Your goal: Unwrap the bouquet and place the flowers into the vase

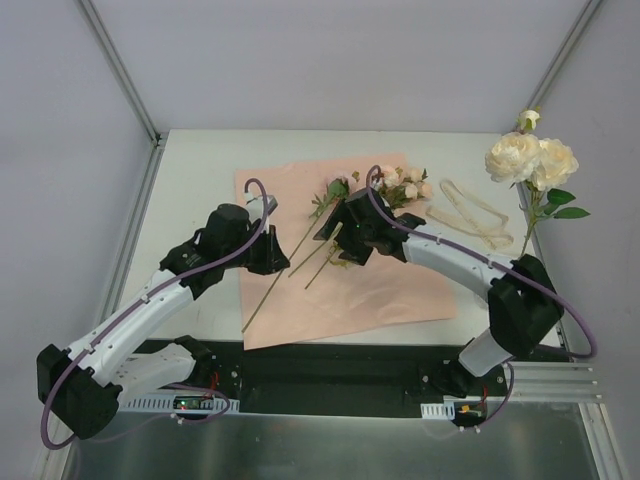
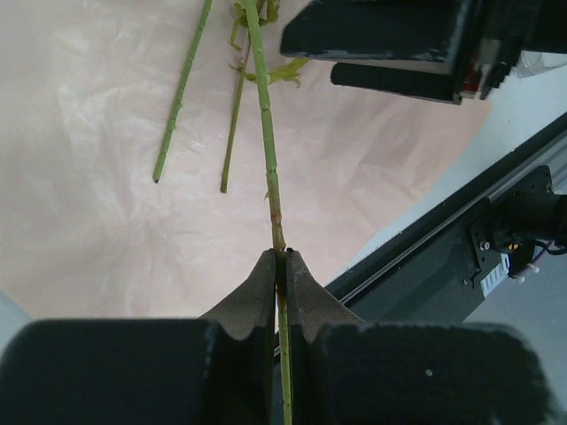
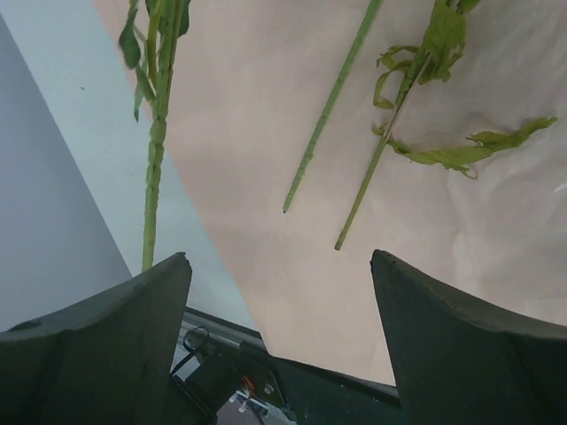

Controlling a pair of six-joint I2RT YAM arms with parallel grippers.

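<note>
The bouquet's pink wrapping paper lies spread flat, with the flowers loose on it. A cluster of small pink and cream roses lies at its far edge. My left gripper is shut on one long green stem, which passes between the fingers. Two shorter stems lie beside it. Just right of them hovers my right gripper, open and holding nothing. Large cream roses stand upright at the far right. The vase is hidden behind my right arm.
A loose cream ribbon lies on the table right of the paper. Grey enclosure walls close in on both sides. The black base rail runs along the near edge. My right gripper's black body shows at the top of the left wrist view.
</note>
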